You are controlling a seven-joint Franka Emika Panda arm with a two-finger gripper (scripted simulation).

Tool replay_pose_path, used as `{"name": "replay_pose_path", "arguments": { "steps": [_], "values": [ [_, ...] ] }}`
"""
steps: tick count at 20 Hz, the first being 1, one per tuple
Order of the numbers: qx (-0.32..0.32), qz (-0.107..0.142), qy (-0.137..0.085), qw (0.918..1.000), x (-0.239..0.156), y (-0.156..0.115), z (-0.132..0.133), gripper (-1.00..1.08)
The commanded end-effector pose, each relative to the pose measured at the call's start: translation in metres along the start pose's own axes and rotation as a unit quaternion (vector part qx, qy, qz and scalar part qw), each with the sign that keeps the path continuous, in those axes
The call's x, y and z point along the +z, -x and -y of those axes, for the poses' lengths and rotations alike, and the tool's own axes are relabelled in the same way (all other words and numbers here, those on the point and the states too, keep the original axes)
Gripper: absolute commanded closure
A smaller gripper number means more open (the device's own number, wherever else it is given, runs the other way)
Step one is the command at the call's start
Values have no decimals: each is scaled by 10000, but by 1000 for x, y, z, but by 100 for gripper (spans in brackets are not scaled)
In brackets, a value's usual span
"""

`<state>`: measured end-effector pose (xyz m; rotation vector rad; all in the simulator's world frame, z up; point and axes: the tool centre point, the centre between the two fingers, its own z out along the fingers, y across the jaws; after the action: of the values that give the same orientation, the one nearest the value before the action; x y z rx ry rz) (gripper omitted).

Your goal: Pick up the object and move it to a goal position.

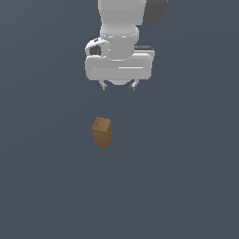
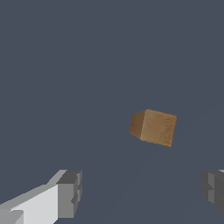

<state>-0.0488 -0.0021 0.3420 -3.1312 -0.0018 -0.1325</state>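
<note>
Hand hung wide open and empty above the box, which sat alone on the grey surface, well apart. Best bet: center over it, square the fingers across its narrow sides, then drop.

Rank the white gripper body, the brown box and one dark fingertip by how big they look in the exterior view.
1. Gripper body, widest by far.
2. Brown box, clearly narrower.
3. Fingertip, a tiny dark nub.
The gripper may sit nearer the camera, so true sizes stay unsure.

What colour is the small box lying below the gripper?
Cardboard brown; the box shows best in the wrist view.
</note>
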Motion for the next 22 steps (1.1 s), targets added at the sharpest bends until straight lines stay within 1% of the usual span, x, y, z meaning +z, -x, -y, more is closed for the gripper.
{"name": "replay_pose_path", "arguments": {
  "steps": [1,7,16,22],
  "values": [
    [57,23,-1,10000,7,-2,-4,-92],
    [327,119,1,9994,41,-9,-22,-92],
    [922,328,48,9952,117,-16,-64,-92],
    [1134,401,80,9927,145,-15,-79,-92]
  ]
}}
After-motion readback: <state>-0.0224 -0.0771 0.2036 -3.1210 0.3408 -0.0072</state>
